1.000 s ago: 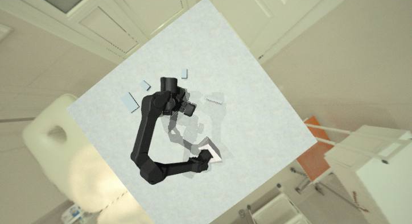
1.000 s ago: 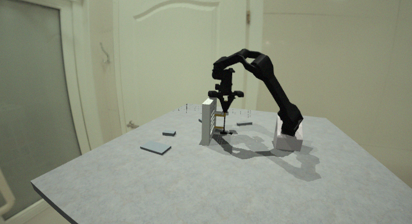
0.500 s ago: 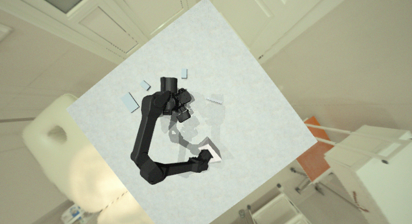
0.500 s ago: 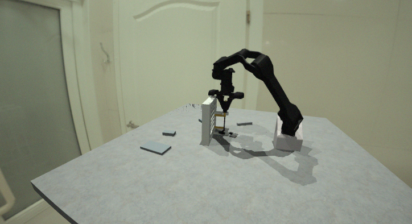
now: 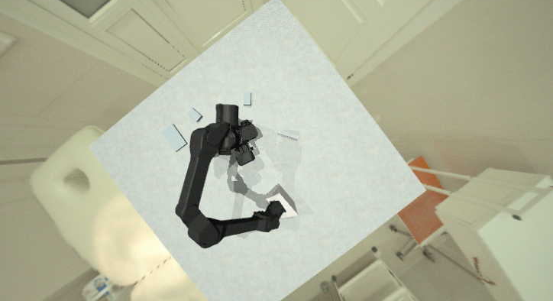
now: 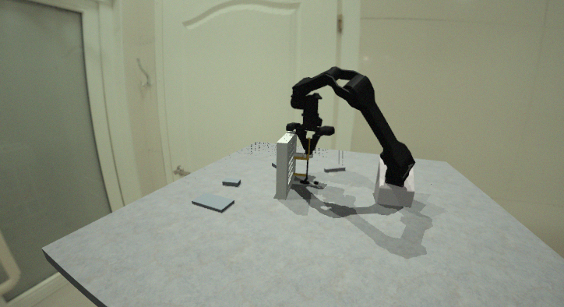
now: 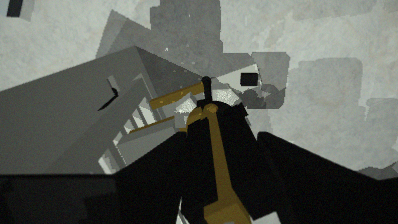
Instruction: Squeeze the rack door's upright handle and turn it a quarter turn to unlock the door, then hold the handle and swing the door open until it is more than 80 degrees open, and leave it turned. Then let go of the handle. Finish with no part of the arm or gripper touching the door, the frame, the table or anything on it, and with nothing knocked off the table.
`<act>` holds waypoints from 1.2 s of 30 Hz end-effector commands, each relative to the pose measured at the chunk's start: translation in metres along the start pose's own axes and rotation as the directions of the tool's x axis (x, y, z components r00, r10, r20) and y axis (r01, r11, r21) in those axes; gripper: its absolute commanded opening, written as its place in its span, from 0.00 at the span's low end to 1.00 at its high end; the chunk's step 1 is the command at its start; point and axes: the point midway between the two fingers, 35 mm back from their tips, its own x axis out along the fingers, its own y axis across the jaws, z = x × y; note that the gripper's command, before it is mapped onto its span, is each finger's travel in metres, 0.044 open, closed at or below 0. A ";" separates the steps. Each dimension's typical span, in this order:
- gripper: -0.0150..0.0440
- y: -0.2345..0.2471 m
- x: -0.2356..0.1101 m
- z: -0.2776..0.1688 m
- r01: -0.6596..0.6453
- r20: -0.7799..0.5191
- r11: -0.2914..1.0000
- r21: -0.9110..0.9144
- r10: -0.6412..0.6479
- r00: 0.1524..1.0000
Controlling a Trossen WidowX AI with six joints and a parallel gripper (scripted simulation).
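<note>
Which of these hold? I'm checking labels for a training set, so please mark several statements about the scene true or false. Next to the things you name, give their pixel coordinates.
1. The gripper [image 6: 310, 151] [image 7: 221, 140] is at the white rack [image 6: 281, 167] [image 7: 65, 115]. True.
2. The arm's base block [image 5: 290, 210] [image 6: 394, 196] is orange. False: it is whitish.
3. The gripper points upward. False: it points down toward the table [image 5: 328, 105] [image 6: 236, 257].
4. A flat, pale blue block [image 5: 175, 137] [image 6: 213, 202] lies on the table, apart from the rack. True.
5. The arm [image 5: 195, 175] [image 6: 378, 123] lies stretched flat along the table. False: it arches above it.
</note>
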 end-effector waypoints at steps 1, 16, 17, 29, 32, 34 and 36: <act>0.72 0.003 0.000 -0.001 -0.010 0.000 1.000 -0.001 0.010 1.000; 0.73 0.003 0.000 -0.001 -0.008 0.000 0.814 -0.581 0.010 1.000; 0.73 0.003 0.000 -0.001 -0.008 0.000 0.784 -0.621 0.010 1.000; 0.73 0.003 0.000 -0.001 -0.003 0.000 0.302 -0.953 0.010 1.000; 0.73 0.003 0.000 -0.001 -0.002 0.000 0.157 -0.988 0.010 1.000; 0.73 0.003 0.000 -0.001 -0.001 0.000 0.059 -0.998 0.010 1.000; 0.73 0.003 0.000 -0.001 0.000 0.000 -0.040 -0.999 0.010 1.000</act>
